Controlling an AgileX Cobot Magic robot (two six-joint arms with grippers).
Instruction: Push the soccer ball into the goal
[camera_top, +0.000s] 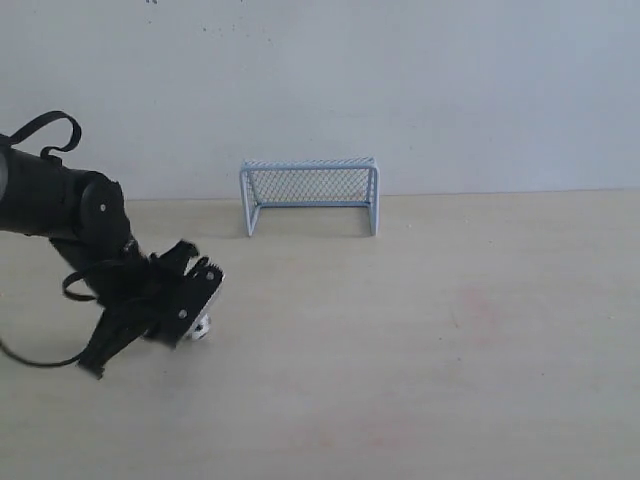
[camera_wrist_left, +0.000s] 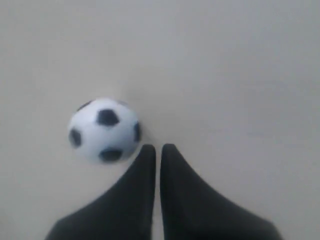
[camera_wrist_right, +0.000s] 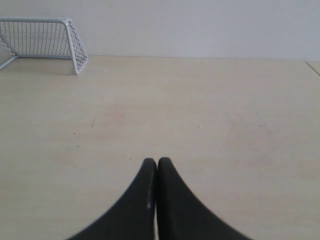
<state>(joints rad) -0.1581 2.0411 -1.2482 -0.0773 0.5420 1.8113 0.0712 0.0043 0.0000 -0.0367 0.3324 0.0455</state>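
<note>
**Item 1, the goal** (camera_top: 309, 196): I log a miniature rectangular goal with a white frame and white mesh netting. It stands upright on the bench (camera_top: 450, 350), its open mouth turned toward the exterior camera.

**Item 2, the soccer ball** (camera_wrist_left: 104, 130): I log a tiny white ball with black patches, far smaller than the goal. It rests on the bench well apart from the goal, out in front of its mouth and beyond its left post in the exterior view, outside the net.

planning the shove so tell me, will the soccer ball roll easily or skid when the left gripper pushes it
Round, on a smooth flat table, the soccer ball will probably roll at a light touch. It lies beside the shut left gripper, off-centre, so a push may send it askew of the goal.
</note>
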